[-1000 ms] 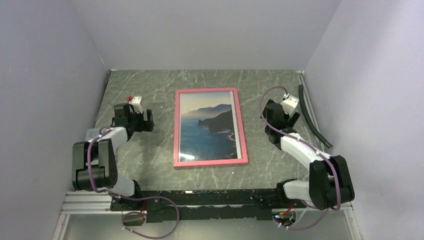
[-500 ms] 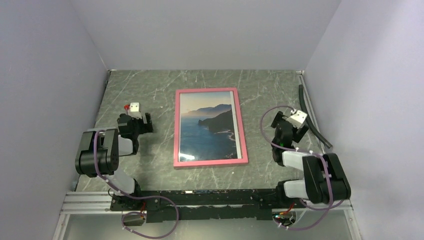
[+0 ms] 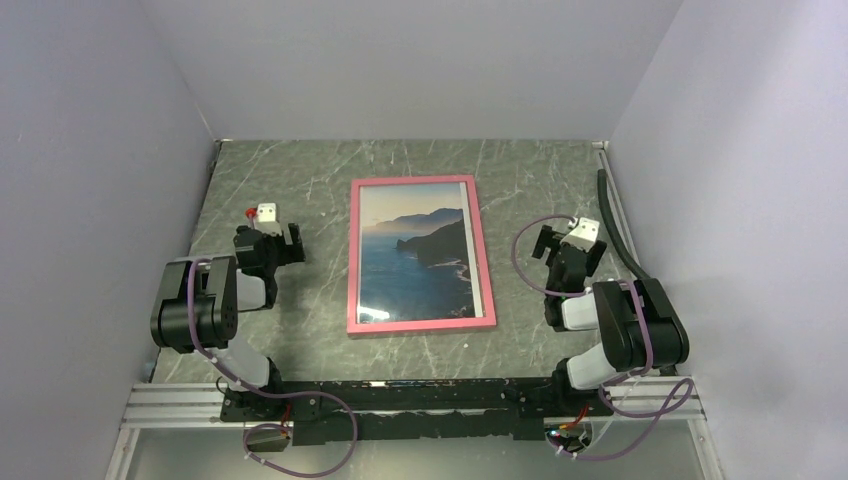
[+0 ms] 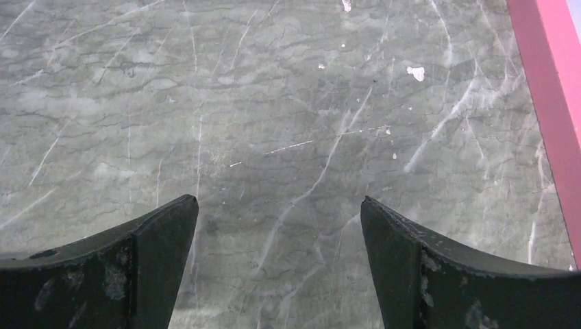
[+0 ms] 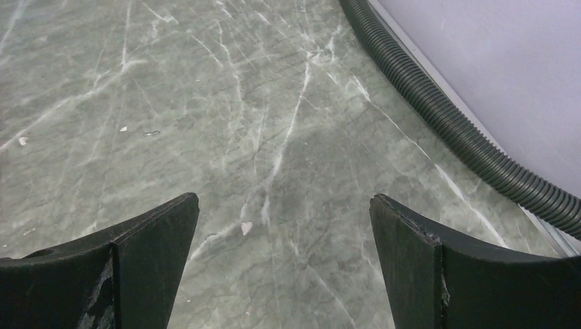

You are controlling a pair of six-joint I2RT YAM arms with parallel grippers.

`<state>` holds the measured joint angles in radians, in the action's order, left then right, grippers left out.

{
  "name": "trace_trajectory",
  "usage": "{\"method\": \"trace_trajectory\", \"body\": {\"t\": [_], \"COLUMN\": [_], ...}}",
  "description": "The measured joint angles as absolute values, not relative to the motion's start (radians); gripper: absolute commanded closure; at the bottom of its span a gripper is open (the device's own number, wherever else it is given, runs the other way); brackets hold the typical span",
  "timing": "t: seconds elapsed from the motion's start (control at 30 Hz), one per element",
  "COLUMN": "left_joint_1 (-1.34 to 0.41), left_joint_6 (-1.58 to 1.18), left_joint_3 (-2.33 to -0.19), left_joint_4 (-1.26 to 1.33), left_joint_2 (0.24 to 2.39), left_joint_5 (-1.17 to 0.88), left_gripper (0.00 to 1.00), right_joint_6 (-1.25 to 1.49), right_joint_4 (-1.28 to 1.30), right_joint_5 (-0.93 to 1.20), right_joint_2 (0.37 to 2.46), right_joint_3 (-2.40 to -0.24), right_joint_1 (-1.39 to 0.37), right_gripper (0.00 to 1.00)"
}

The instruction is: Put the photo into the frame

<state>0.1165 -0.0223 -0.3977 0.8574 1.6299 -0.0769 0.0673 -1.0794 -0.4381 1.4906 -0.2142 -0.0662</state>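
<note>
The top external camera is looking down from above the near edge at the whole table (image 3: 300, 170). The 2 wrist cameras are viewing its surface closely, the left one catching an edge of the frame (image 4: 555, 82).

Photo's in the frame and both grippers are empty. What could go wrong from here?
1. The right gripper sits close to the black hose; an outward swing could snag it.
2. The frame lies right beside the open left gripper; a sideways move might shove it and the photo.
</note>
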Motion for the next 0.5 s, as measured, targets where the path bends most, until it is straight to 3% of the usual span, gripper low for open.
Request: {"method": "trace_trajectory", "body": {"t": [0.5], "left_joint_1": [0.116], "left_joint_6": [-0.022], "left_joint_3": [-0.398], "left_joint_4": [0.865], "left_joint_2": [1.630], "left_joint_5": [-0.077], "left_gripper": [0.06], "right_joint_6": [0.059], "right_joint_4": [-1.105], "right_joint_5": [-0.412], "right_joint_2": [1.491], "right_joint_3": [-0.215], "right_joint_1": [-0.066], "right_gripper": [0.00]}}
